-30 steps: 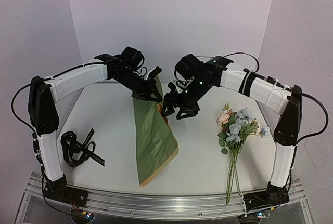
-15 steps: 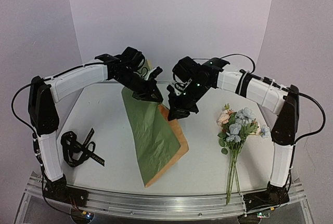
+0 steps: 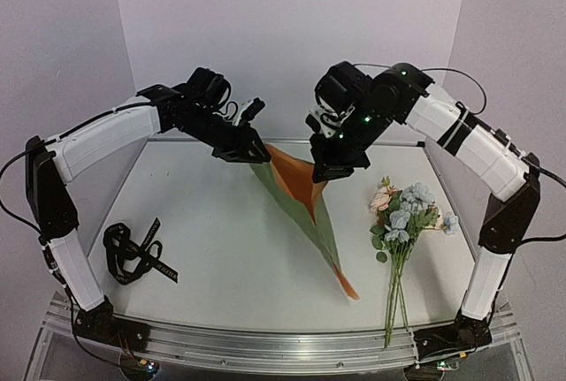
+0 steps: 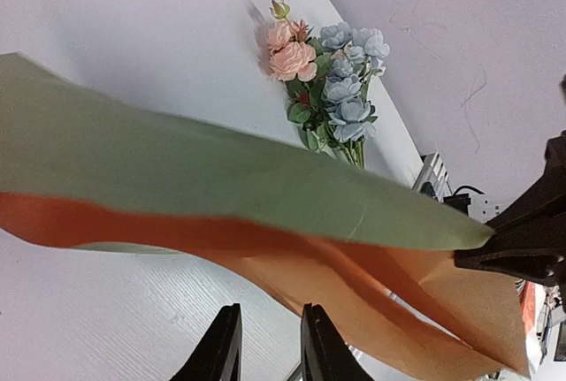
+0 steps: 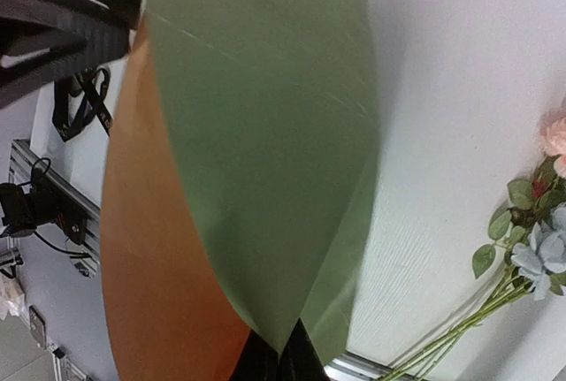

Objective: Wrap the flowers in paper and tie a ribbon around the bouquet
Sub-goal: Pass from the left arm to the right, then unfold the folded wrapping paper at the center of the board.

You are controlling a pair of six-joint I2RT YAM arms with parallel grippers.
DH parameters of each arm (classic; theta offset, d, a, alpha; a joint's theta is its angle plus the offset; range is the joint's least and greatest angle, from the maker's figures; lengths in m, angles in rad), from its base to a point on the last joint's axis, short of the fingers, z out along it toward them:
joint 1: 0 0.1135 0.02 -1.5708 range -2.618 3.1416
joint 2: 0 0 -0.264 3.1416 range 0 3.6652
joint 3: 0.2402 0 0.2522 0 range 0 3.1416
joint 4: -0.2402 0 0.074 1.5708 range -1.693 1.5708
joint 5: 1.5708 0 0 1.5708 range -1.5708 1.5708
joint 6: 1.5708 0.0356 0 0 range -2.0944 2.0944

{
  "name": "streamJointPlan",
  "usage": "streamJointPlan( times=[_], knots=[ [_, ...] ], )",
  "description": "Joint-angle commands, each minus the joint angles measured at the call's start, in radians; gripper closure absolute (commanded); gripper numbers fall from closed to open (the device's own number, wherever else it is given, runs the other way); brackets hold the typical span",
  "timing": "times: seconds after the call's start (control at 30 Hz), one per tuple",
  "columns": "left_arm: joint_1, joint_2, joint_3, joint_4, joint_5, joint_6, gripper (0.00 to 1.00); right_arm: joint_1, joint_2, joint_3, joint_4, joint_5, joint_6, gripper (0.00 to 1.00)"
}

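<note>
The paper (image 3: 311, 209) hangs in a long narrow fold, sage green outside and orange-tan inside, its low tip near the table front. My right gripper (image 3: 324, 171) is shut on its upper corner, and the right wrist view shows the green sheet (image 5: 265, 133) pinched at the fingertips (image 5: 281, 350). My left gripper (image 3: 255, 149) is at the sheet's other upper end. Its jaws (image 4: 271, 310) stand apart with nothing between them, and the paper (image 4: 221, 186) runs just beyond them. The flowers (image 3: 402, 213) lie on the table at the right. The ribbon (image 3: 133, 253) lies coiled at the left.
White table (image 3: 203, 222) with a metal rail (image 3: 265, 346) along its near edge and white walls behind and to both sides. The flowers' long stems (image 3: 393, 297) reach toward the front edge on the right. The right gripper's black body (image 4: 522, 240) shows in the left wrist view.
The right gripper shut on the paper's corner and rose to the right. The sheet left the table and now hangs in a narrow fold. The left jaws have come apart.
</note>
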Motion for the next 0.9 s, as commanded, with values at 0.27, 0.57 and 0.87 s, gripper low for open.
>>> streamJointPlan(
  times=[0.27,0.57,0.87],
  knots=[
    [0.088,-0.185,-0.279,0.155,-0.079,-0.092,0.68,0.011,-0.045,0.057,-0.195,0.221,0.091,1.00],
    [0.101,-0.285,-0.500,0.332,-0.051,-0.244,0.34,-0.049,-0.245,-0.358,0.031,0.196,0.225,1.00],
    [0.037,-0.178,-0.661,0.523,0.045,-0.313,0.16,-0.108,-0.566,-0.817,0.203,0.323,0.327,1.00]
  ],
)
